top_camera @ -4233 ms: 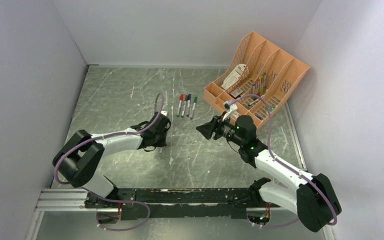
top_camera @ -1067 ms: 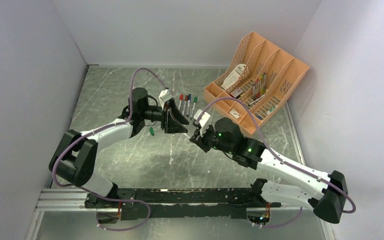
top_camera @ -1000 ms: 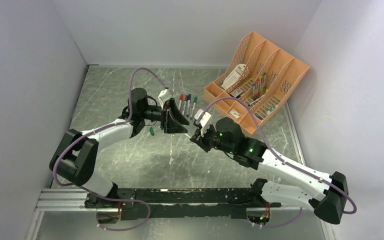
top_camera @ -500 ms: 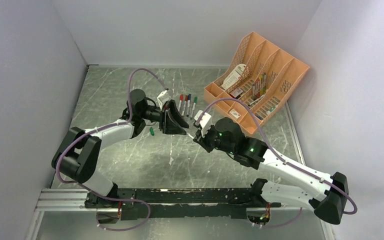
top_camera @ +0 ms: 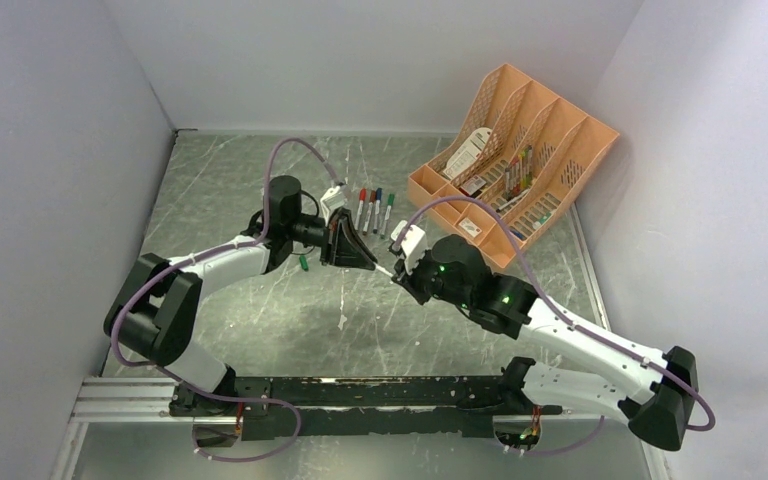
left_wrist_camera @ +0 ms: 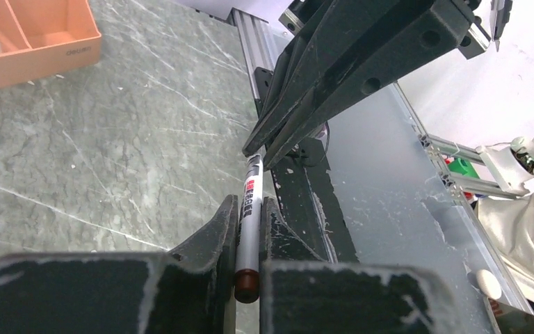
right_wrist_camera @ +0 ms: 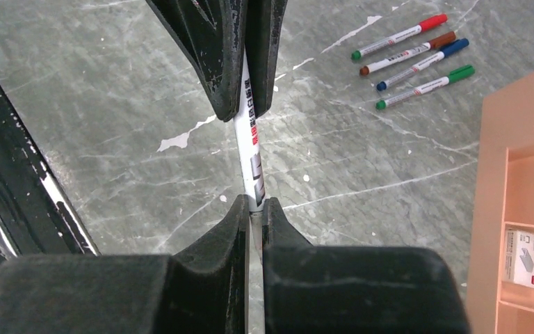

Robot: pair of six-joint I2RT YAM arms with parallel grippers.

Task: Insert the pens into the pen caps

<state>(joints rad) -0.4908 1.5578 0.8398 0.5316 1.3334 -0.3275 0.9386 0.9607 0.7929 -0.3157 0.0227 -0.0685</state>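
Pen (right_wrist_camera: 249, 142) held off the surface (top_camera: 240, 180) near its centre, left end effector (left_wrist_camera: 249, 209) and right end effector (right_wrist_camera: 255, 209) each clamped narrow on opposite ends; four capped pens (right_wrist_camera: 409, 53) lie towards the far edge.

From high above the near edge of the table (top_camera: 230, 200), looks down and forward, far off, over all of it. From the left wrist, looks close and low toward the near rail (left_wrist_camera: 247, 38); from the right wrist, close, down and leftward. Shared by all three: pen (left_wrist_camera: 249, 223), orange organiser (top_camera: 520, 150); by top and right wrist: row of capped pens (right_wrist_camera: 410, 59).
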